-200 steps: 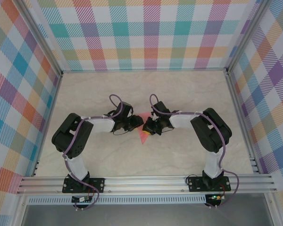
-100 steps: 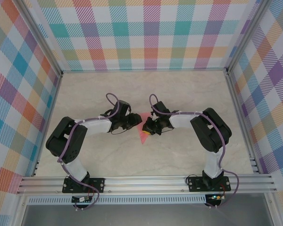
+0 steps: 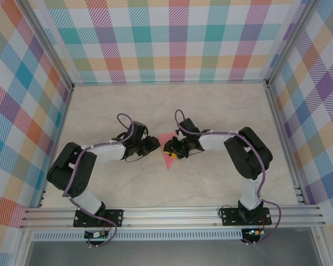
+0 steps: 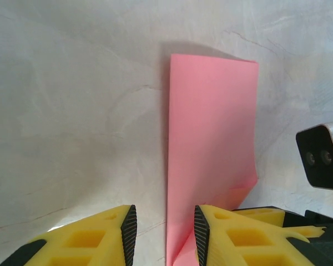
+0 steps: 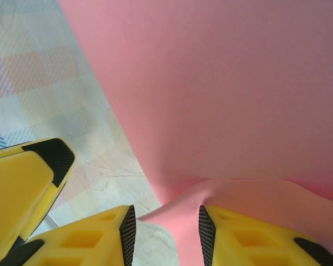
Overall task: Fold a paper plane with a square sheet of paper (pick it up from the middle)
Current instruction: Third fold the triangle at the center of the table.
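Left wrist view: the left gripper is shown partly open above the table, with nothing clamped. The left edge of the square sheet of paper, folded into a narrow pink strip, runs up through the gap. Right wrist view: the right gripper is also parted, and a buckled paper edge lies unpinched between its jaws. Top view: the paper is seen at mid-table, between both grippers.

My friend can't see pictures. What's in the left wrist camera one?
A folded pink sheet of paper stretches away from the camera over the pale table. Its near end reaches into the gap of the open yellow left gripper.
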Controlling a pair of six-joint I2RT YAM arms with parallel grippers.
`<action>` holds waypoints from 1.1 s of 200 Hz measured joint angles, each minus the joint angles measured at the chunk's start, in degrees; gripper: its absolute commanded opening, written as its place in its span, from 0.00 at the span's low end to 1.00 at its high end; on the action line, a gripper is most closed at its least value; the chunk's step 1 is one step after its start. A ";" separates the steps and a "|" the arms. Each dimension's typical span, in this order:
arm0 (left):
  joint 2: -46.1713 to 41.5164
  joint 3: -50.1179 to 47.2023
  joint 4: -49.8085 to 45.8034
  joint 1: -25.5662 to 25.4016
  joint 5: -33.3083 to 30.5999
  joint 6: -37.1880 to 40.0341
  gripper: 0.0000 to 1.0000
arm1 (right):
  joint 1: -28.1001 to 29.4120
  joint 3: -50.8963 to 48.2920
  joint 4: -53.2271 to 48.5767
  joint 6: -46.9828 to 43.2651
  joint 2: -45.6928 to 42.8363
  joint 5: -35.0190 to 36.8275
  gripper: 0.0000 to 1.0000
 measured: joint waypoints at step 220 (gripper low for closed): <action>6.10 -1.46 7.67 -1.70 12.11 -1.49 0.11 | -0.02 -0.44 0.00 -0.68 0.57 1.31 0.07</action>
